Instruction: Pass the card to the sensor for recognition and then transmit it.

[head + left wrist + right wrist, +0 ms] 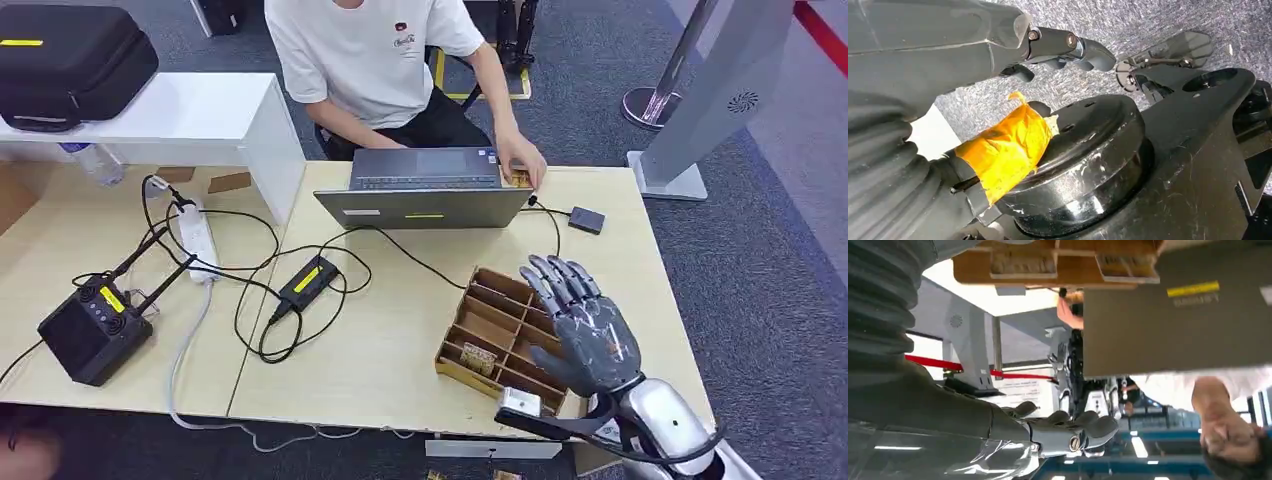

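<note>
Now I see my right robot hand (585,330), fingers spread and holding nothing, above the wooden divided tray (478,330) at lower right of the worktop (400,330); left robot hand (1048,45) hangs, grip unclear

One laptop (425,187) sits at twelve o'clock on the table (400,340), with one wooden divided tray (500,335) at four o'clock holding perhaps two cards (478,357). One power strip (200,240), one black box (92,330) at nine o'clock, one small sensor (586,220) at one o'clock, and one person (375,60).
</note>
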